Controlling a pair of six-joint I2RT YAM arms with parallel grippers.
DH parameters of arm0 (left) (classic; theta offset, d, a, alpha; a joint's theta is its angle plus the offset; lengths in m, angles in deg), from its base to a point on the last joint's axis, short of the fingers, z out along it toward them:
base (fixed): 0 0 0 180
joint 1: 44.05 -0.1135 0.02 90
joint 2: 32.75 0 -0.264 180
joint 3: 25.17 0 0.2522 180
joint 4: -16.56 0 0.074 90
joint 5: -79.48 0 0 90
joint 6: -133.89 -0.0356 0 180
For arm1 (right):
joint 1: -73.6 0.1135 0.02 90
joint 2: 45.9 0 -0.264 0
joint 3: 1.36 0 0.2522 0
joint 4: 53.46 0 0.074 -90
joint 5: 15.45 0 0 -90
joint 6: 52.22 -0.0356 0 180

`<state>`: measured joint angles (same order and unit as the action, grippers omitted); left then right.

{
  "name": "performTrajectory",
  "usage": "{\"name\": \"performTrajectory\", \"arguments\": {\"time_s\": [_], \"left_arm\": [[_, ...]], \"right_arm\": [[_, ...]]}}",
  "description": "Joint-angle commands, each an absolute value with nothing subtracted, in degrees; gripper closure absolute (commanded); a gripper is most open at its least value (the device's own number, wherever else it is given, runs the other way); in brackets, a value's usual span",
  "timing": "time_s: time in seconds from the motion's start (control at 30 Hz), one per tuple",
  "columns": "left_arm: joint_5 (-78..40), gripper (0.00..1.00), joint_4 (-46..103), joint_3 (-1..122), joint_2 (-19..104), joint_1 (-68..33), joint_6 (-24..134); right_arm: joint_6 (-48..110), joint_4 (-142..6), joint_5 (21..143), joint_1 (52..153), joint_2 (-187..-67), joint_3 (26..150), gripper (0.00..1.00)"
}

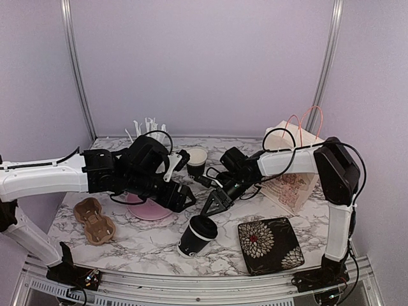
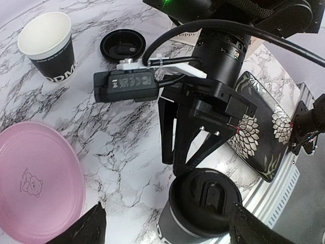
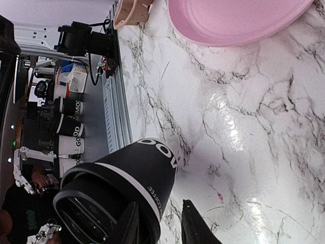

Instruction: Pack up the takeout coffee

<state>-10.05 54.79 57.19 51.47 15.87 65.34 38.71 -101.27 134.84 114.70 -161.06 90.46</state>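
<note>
Takeout coffee (image 1: 197,233), lidded, stands at lower centre of the desk (image 1: 153,245). The second cup (image 1: 196,160) stands open at upper centre, its loose lid (image 2: 123,46) beside it. My left pincer (image 2: 170,222) hangs spread wide over the lidded cup, and my right pincer (image 1: 215,204) is slightly apart, empty. Judged step: pickup for the carrier (image 1: 94,220). Next: right clears, left descends, closes. Legible: "ODM", "COFFEE".

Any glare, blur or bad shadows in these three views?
Right wrist: strong white glare on the glossy marble tabletop, and the room beyond its edge is dim. Left wrist: the black paper cup with a black plastic lid is cropped by the bottom edge. Top external: even, soft light, only faint shadows.
</note>
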Motion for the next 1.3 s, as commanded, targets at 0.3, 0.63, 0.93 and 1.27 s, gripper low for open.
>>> {"name": "performTrajectory", "arguments": {"time_s": [0.3, 0.63, 0.93, 1.27], "left_arm": [[-5.67, 0.06, 41.93, 36.96, 44.38, 29.67, 73.08], [-2.21, 0.01, 39.07, 47.16, 59.41, 36.17, 75.1], [-2.9, 0.02, 43.59, 56.39, 70.81, 36.19, 67.74], [-6.74, 0.11, 47.37, 58.43, 75.27, 34.97, 65.94]], "right_arm": [[40.31, -101.93, 134.81, 115.21, -159.6, 90.92, 0.71], [42.32, -103.42, 132.03, 111.57, -158.38, 92.38, 0.62], [43.49, -104.04, 130.69, 105.81, -153.76, 92.32, 0.59], [46.37, -104.72, 125.69, 103.95, -146.37, 90.87, 0.55]]}}
